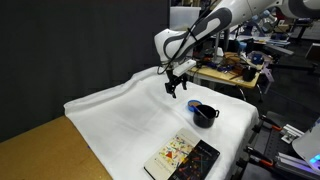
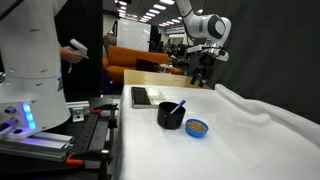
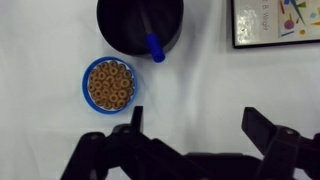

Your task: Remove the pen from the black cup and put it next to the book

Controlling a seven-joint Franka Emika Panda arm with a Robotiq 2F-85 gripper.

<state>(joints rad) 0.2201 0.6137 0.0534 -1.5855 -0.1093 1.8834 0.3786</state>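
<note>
Three things are showing above the hand (image 3: 195, 122) in the wrist view, all on the white-draped bench (image 3: 40, 40). A blue bowl of cereal rings (image 3: 109, 84) is sitting at left, the black cup (image 3: 120, 25) is standing just beside it, and the book (image 3: 277, 22) is lying at right, apart from the cup. The blue pen (image 3: 155, 47) is leaning inside the cup, its end poking over the rim. The hand is hanging spread and empty, clear of them all.
</note>
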